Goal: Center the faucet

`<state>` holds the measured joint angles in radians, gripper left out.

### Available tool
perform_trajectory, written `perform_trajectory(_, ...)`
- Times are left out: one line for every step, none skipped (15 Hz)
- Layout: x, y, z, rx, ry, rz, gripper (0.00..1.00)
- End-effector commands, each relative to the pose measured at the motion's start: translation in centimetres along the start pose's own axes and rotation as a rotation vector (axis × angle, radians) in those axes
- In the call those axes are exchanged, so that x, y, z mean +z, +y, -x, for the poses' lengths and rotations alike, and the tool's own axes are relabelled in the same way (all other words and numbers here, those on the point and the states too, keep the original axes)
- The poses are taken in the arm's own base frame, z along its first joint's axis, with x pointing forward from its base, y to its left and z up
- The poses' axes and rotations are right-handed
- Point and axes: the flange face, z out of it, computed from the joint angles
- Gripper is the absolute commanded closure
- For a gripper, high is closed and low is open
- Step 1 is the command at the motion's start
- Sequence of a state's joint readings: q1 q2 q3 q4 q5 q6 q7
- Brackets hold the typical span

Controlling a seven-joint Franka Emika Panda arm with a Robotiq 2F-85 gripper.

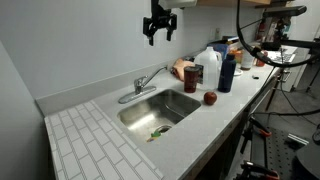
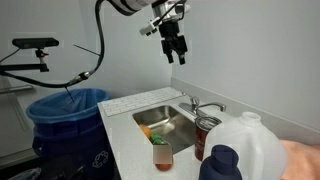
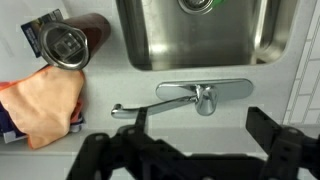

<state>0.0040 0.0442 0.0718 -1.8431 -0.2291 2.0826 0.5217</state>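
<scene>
The arm reaches in from above and holds the gripper [image 1: 160,27] high over the back of the sink [image 1: 185,108], pointing down, well clear of everything on the worktop [image 1: 215,125]. In both exterior views its fingers stand apart with nothing between them. The wrist view shows the same: the two dark fingers [image 3: 98,152] are spread wide at the bottom edge, with the gripper [image 3: 185,150] empty.

The faucet [image 3: 185,99] sits on the strip of worktop behind the sink. Its spout is swung sideways along the sink's edge, toward a brown tumbler [image 3: 70,42], so it does not lie over the basin. In an exterior view the faucet [image 2: 206,106] stands at the far edge of the sink [image 2: 178,126].

The basin holds a small green and yellow scrap [image 1: 158,130]; what it is cannot be told. Beside the sink stand a white jug [image 1: 209,68], a blue bottle [image 1: 227,72] and an apple [image 1: 210,98]. An orange cloth [image 3: 45,102] lies by the tumbler. A blue bin [image 2: 62,106] stands beside the worktop.
</scene>
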Motion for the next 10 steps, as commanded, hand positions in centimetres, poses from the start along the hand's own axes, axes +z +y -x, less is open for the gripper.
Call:
perform_trajectory(0.9, -0.3, -2.9, 0.02, 0.102, 0.019, 0.0)
perform_trajectory(1.1, 0.1, -1.4, 0.002, 0.048, 0.005, 0.0)
perform_trajectory(1.4, 0.1, -1.9, 0.004, 0.065, 0.009, 0.0)
perform_trajectory(1.6, 0.1, -2.2, 0.005, 0.072, 0.011, 0.0)
perform_trajectory(1.6, 0.1, -2.3, 0.006, 0.074, 0.011, 0.0)
perform_trajectory(1.5, 0.0, -2.3, 0.006, 0.076, 0.01, 0.0)
perform_trajectory(1.4, 0.0, -2.3, 0.005, 0.078, 0.009, 0.0)
perform_trajectory(1.3, 0.0, -2.4, 0.006, 0.08, 0.008, 0.0)
perform_trajectory(1.7, 0.1, -3.2, 0.021, 0.093, 0.025, 0.0)
perform_trajectory(2.3, 0.6, -3.8, 0.028, 0.082, 0.036, 0.0)
